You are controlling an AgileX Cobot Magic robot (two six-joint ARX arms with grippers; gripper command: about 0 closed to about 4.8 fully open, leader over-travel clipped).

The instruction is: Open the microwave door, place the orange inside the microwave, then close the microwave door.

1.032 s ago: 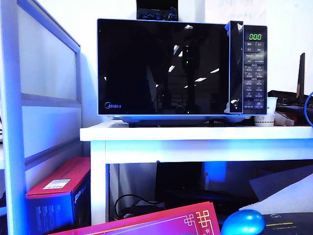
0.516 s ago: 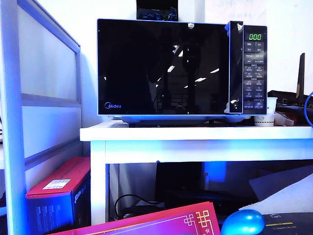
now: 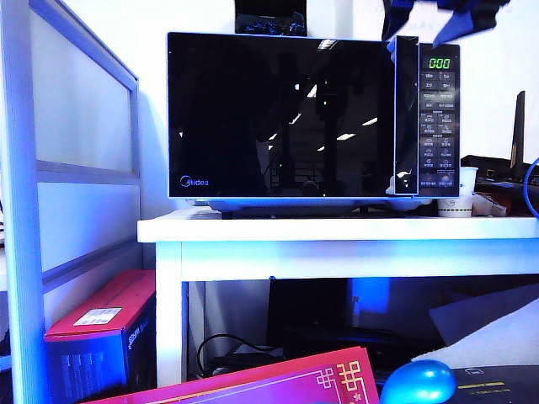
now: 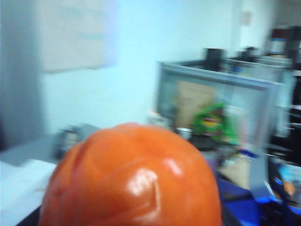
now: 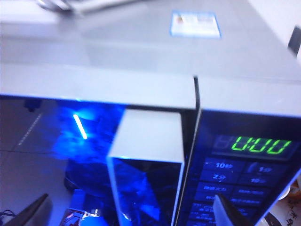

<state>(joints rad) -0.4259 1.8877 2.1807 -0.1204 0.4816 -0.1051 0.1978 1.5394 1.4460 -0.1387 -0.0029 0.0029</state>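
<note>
Two hands: our left hand [image 4: 136, 207] seemingly grips the orange [image 4: 131, 179]; our right hand [image 5: 131, 212] hangs spread wide above the shut microwave door [image 3: 282, 118].

A white table [image 3: 337, 229] stands against a pale wall [image 3: 497, 38]. A frosted partition panel [image 3: 80, 151] rises to its left, with a red box [image 3: 101, 324] on the floor below. Ceiling lights reflect in dark glass.

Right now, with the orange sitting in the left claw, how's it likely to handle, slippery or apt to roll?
The orange has a glossy skin with bright highlights, so it may be somewhat slippery. Its round shape suggests it would probably roll once set down inside the microwave. The left wrist view hides the left claw's fingers, so how firmly it is held cannot be judged.
</note>
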